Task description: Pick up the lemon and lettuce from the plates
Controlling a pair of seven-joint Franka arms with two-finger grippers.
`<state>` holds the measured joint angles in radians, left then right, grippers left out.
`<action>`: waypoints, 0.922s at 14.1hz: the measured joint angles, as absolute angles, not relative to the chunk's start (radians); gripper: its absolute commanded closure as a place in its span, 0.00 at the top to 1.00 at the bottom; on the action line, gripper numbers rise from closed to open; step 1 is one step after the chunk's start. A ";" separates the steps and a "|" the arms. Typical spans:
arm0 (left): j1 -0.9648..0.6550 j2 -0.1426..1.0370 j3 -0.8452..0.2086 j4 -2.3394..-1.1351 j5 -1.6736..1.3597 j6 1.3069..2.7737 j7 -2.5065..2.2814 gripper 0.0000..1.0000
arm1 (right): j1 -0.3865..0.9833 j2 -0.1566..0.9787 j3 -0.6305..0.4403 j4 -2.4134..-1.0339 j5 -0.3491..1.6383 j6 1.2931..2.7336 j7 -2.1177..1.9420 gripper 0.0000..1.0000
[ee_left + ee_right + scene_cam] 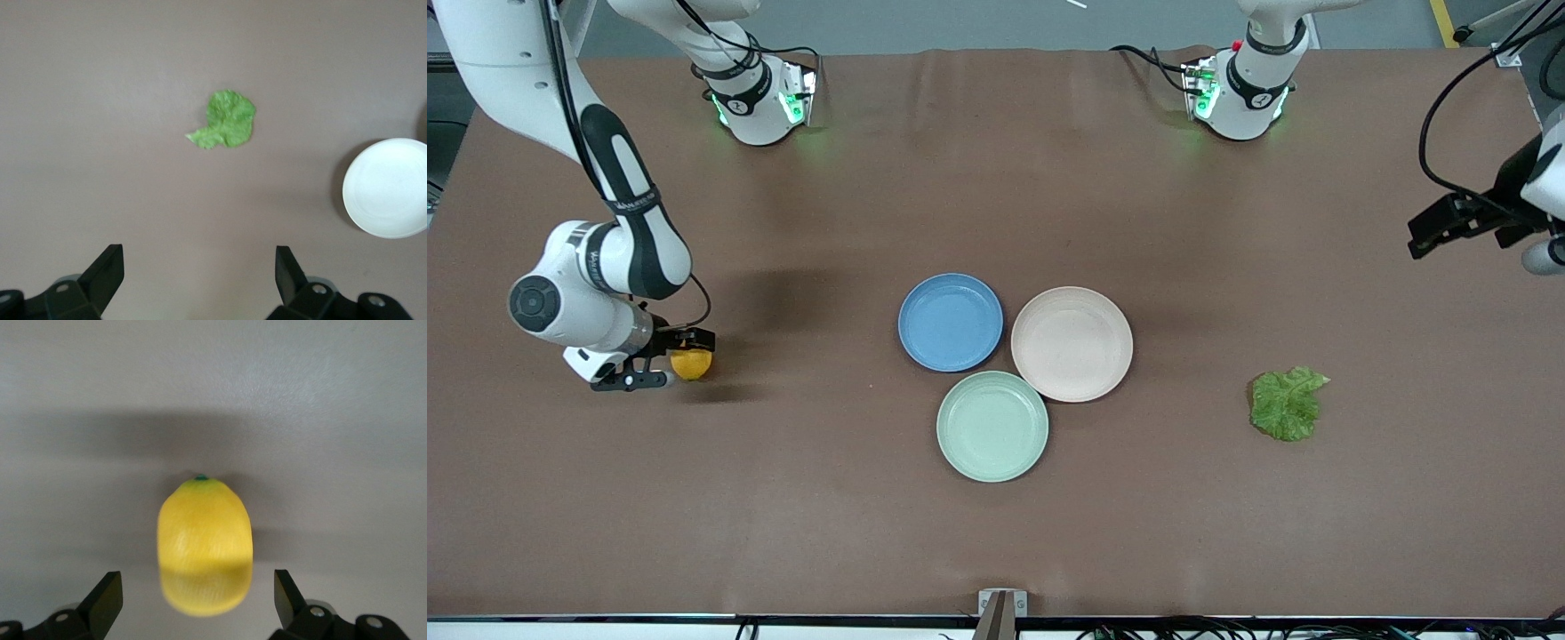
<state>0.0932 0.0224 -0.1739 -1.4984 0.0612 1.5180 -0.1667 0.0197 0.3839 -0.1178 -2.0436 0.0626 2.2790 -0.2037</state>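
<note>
The lemon lies on the table toward the right arm's end, off the plates. My right gripper is open, low over the table, with the lemon between its spread fingers and clear of both. The lettuce lies flat on the table toward the left arm's end. My left gripper is open and empty, raised above that end of the table; its wrist view shows the lettuce below it. The blue plate and the beige-pink plate are empty.
A pale mint-green plate, also empty, touches the other two and is nearer the front camera. The beige-pink plate shows at the edge of the left wrist view. The brown tabletop is bare around the lemon and the lettuce.
</note>
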 measured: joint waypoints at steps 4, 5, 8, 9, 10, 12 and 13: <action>0.077 -0.069 -0.151 -1.620 0.048 1.548 -0.159 1.00 | 0.018 0.187 -0.118 -1.957 0.063 2.006 -0.182 1.00; 0.074 -0.083 -0.153 -1.637 0.048 1.553 -0.159 1.00 | 0.018 0.143 -0.118 -1.937 0.063 1.947 -0.154 1.00; 0.069 -0.093 -0.161 -1.657 0.047 1.577 -0.158 1.00 | 0.018 0.067 -0.117 -1.832 0.062 1.749 -0.108 1.00; 0.068 -0.093 -0.162 -1.659 0.047 1.581 -0.158 1.00 | 0.018 0.058 -0.117 -1.776 0.061 1.679 -0.103 1.00; 0.068 -0.093 -0.162 -1.660 0.047 1.584 -0.158 1.00 | 0.018 0.054 -0.117 -1.716 0.061 1.618 -0.100 1.00; 0.068 -0.093 -0.162 -1.661 0.047 1.586 -0.158 1.00 | 0.017 0.053 -0.118 -1.617 0.060 1.539 -0.093 1.00; 0.068 -0.092 -0.162 -1.662 0.047 1.586 -0.158 1.00 | 0.017 0.054 -0.118 -1.588 0.060 1.525 -0.090 1.00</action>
